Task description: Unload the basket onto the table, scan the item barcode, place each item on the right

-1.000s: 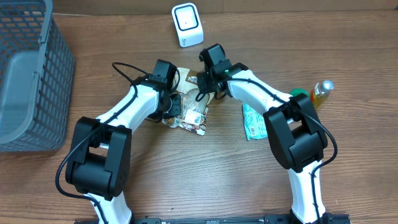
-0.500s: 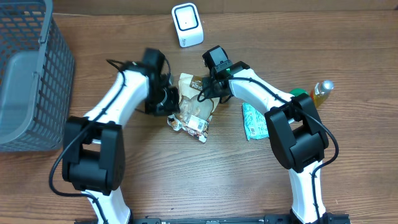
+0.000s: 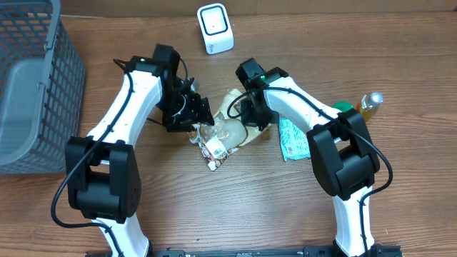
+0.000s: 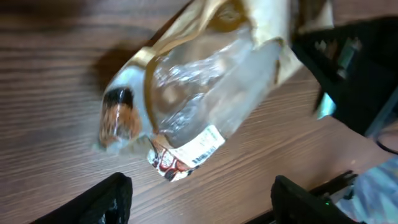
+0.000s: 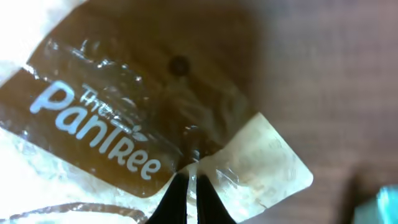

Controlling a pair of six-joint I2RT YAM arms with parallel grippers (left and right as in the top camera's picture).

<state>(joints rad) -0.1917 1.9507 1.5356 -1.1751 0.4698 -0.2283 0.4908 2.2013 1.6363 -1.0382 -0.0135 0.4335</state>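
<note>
The item is a clear plastic snack bag with a brown printed top, lying on the table between the arms. In the left wrist view the bag shows a white barcode label facing up near its lower end. My left gripper is open just left of the bag, and nothing sits between its fingers. My right gripper is shut on the bag's top edge, and its view shows the tips pinching the seam of the bag. The white scanner stands at the back.
A grey mesh basket fills the left side. A green packet lies right of the bag, also at the corner of the right wrist view. A small yellow bottle and a green object sit far right.
My left gripper let go of the bag, opened wide and rose. My right gripper kept its hold and shifted the bag slightly toward the front.
</note>
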